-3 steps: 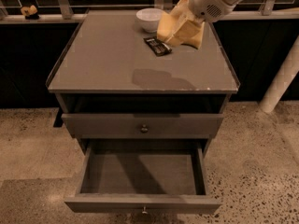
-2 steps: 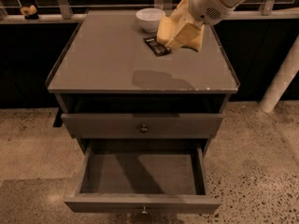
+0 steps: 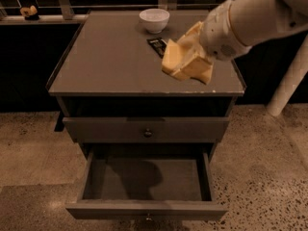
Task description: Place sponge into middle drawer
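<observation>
Tabletop (image 3: pixel 110 61) of a grey-brown cabinet fills the middle of the scene. A white bowl (image 3: pixel 154 19) sits at its far edge, and a small dark wrapped bar (image 3: pixel 157 45) lies just near of the bowl. The cabinet stands on a speckled stone floor (image 3: pixel 260 158), with a pale post (image 3: pixel 290 83) to the right and a dark wall behind. The top drawer front (image 3: pixel 147 130) is closed, while the middle drawer (image 3: pixel 144 179) below it is pulled out toward the near side.

Since a second ago the gripper (image 3: pixel 185 64) has come away from the bowl and bar toward the near right edge of the tabletop. A shadow now falls inside the open drawer.

The sponge (image 3: pixel 172 61) is clamped in the gripper's closed fingers and held in the air above the tabletop. It is not yet over the drawer.
</observation>
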You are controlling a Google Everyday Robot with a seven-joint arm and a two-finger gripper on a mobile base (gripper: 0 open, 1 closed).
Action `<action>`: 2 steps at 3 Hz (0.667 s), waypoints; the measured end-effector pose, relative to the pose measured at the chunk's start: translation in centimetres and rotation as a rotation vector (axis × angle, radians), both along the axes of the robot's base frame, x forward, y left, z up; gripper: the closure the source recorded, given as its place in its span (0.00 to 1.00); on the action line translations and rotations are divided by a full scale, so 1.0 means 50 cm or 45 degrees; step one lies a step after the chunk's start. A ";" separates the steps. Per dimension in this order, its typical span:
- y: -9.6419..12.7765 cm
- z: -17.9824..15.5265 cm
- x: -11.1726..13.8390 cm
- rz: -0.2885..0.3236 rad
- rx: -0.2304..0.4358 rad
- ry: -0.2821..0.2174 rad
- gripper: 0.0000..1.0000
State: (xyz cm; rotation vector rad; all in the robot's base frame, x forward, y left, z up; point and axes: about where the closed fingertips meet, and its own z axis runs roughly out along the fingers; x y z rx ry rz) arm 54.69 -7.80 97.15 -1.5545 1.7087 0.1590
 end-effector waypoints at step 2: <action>0.015 -0.217 -0.114 -0.042 0.029 0.239 1.00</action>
